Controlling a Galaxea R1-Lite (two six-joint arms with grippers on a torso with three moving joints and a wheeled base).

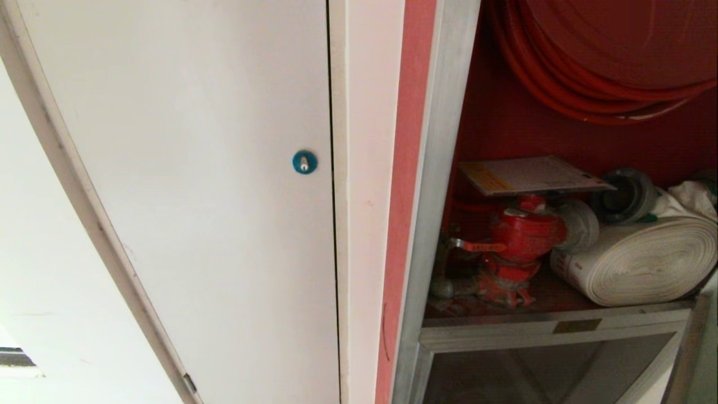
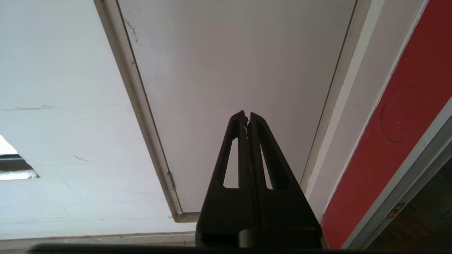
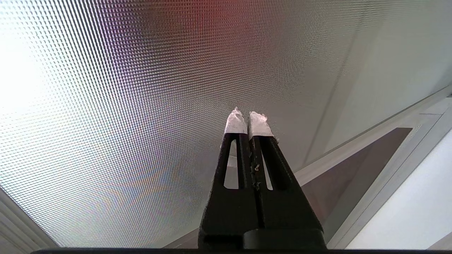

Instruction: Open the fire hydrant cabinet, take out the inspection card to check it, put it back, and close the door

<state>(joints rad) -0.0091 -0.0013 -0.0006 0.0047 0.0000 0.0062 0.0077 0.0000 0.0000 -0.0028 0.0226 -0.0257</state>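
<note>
From my head camera, the fire hydrant cabinet (image 1: 443, 185) fills the right half of the view, its silver aluminium frame standing open onto a red interior. The inspection card (image 1: 533, 175) lies flat on top of the red valve (image 1: 519, 241), roughly level, with its yellow-orange band at the end nearer the cabinet's left frame post. Just to the right of the valve, a white rolled hose (image 1: 645, 261) lies on the cabinet floor, and a grey coupling (image 1: 628, 195) sits behind it. The red hose reel (image 1: 606, 56) hangs above them all, cut off by the upper edge of the view. Below the cabinet floor is a smaller dark glass panel (image 1: 538, 370) in its own aluminium frame.

To the left of the cabinet, past a red strip of wall (image 1: 406, 196), is a plain white panel (image 1: 196, 168) with a blue round lock (image 1: 304, 162) near its right edge.

Neither of my arms shows in the head view. My left pincer (image 2: 247, 114) has its black fingers pressed together, holding nothing, and points at the lower part of the white panel, with the red strip off to one side. My right pincer (image 3: 248, 114) is likewise pressed together and empty (its fingertips (image 3: 236, 123) are wrapped in white tape), and it points at a pane of finely dimpled, light-catching glass (image 3: 141, 106) set in an aluminium frame; I cannot tell whether this is the door.
</note>
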